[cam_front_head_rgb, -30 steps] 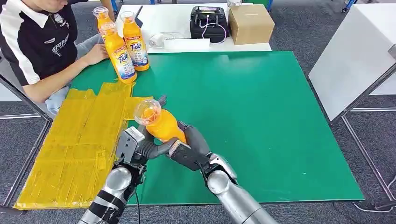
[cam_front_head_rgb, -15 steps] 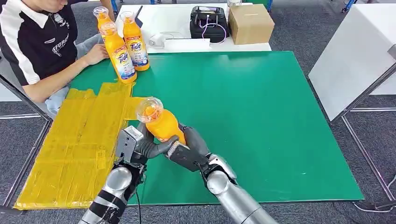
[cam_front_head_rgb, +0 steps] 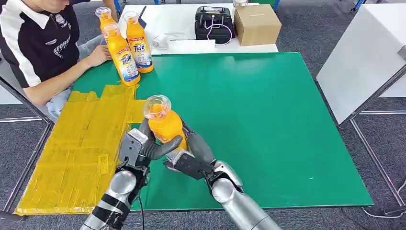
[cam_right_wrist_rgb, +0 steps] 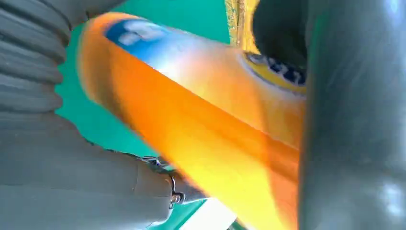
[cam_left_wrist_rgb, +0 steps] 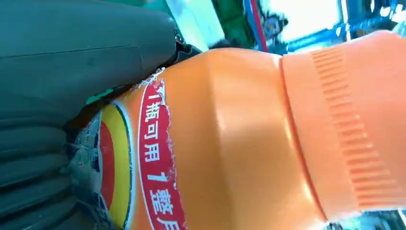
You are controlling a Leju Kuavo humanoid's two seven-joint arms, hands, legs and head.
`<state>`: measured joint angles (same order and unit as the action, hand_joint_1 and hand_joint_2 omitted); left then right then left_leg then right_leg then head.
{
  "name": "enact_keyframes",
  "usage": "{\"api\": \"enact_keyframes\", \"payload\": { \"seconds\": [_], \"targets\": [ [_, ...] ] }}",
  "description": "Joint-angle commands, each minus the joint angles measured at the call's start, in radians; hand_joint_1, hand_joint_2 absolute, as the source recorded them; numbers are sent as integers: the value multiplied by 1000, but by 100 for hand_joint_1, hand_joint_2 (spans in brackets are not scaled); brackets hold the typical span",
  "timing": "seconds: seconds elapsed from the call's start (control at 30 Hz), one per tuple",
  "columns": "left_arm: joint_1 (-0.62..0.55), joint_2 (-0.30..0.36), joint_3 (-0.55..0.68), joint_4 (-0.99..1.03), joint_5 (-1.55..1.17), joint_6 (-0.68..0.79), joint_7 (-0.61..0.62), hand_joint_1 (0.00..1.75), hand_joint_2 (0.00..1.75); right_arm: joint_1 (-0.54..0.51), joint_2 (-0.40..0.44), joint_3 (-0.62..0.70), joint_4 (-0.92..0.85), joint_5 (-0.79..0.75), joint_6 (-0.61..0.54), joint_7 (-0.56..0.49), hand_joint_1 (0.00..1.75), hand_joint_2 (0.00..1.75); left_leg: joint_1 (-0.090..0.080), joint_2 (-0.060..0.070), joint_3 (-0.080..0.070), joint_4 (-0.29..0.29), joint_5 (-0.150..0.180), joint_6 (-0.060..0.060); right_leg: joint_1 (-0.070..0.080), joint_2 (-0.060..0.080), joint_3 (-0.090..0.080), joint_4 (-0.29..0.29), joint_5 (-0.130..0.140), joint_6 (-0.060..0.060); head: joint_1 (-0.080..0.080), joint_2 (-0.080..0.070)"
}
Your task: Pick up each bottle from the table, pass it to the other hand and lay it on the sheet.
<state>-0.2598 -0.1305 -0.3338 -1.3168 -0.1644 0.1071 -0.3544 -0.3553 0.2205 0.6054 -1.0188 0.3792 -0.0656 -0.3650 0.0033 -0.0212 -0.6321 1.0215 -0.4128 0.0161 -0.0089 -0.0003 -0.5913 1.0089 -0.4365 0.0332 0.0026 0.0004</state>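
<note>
Mid-handover, I'd say; the orange bottle (cam_front_head_rgb: 164,125) sits upright above the green table's (cam_front_head_rgb: 268,120) near edge, beside the yellow sheet (cam_front_head_rgb: 81,143); left hand (cam_front_head_rgb: 143,149) and right hand (cam_front_head_rgb: 189,155) both grasp it; next, one hand needs to let go cleanly.

The head view is bright and evenly lit from overhead, sharp across the green desk (cam_front_head_rgb: 268,120), with soft, short shadows. In the left wrist view the Tide bottle (cam_left_wrist_rgb: 230,143) sits very close and saturated, background blown out to white-blue glare. The right wrist view is smeared with motion blur.
</note>
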Motion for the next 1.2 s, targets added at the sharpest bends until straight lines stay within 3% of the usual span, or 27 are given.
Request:
{"api": "enact_keyframes", "payload": {
  "seconds": [0.03,0.07,0.17,0.27,0.37,0.4,0.8,0.83,0.87,0.93,1.2],
  "targets": [
    [-34,10,57,0,-47,61,-5,175,175,33,-61,-21,-91,18,-15,0,0,175,1,0,3,0,-1,0,1,-1,4,-1,-1,0,0,0],
    [-35,15,63,-4,-73,89,-10,175,175,39,-65,-24,-103,19,-17,0,0,175,1,0,2,0,-1,0,1,-1,3,-1,-1,0,0,0],
    [-61,37,86,23,-452,395,16,175,175,77,-72,-54,-185,-24,28,-7,0,175,0,0,1,0,0,0,1,-1,2,-1,0,0,0,0],
    [-93,47,106,77,-583,453,51,175,175,92,-81,-47,-237,-20,26,-8,0,175,2,0,4,0,-1,-1,3,-2,6,-2,-1,-1,0,0],
    [-162,80,121,218,-1021,591,198,175,175,102,-100,-34,-297,-25,26,-18,0,175,1,-1,3,-1,0,-1,1,-3,4,-2,-1,-1,0,0],
    [-171,76,136,230,-1133,591,237,175,175,102,-105,-31,-310,-26,24,-20,0,175,0,-1,3,-1,0,-1,1,-2,3,-1,0,-1,0,0],
    [-179,70,150,250,-1168,591,242,175,175,101,-109,-30,-315,-27,24,-20,0,175,0,0,2,-1,0,0,1,-1,2,-1,0,0,0,0],
    [-186,76,148,266,-1230,591,271,175,175,100,-109,-30,-316,-28,19,-25,0,175,1,0,3,-1,-1,0,1,-1,3,-1,-1,0,0,0],
    [-322,122,77,545,-1406,555,395,175,175,112,-128,-60,-387,-37,2,-25,0,175,0,0,2,-1,0,0,1,-1,3,-1,-1,0,0,0],
    [-335,134,54,569,-1406,552,415,175,175,117,-129,-67,-399,-38,1,-24,0,175,2,-1,6,-2,0,-1,2,-4,9,-3,-1,-1,0,0],
    [-357,157,6,606,-1406,523,457,175,175,128,-132,-78,-420,-40,3,-20,0,175,1,0,2,0,0,0,0,-1,2,-1,0,-1,0,0]
  ]
}}
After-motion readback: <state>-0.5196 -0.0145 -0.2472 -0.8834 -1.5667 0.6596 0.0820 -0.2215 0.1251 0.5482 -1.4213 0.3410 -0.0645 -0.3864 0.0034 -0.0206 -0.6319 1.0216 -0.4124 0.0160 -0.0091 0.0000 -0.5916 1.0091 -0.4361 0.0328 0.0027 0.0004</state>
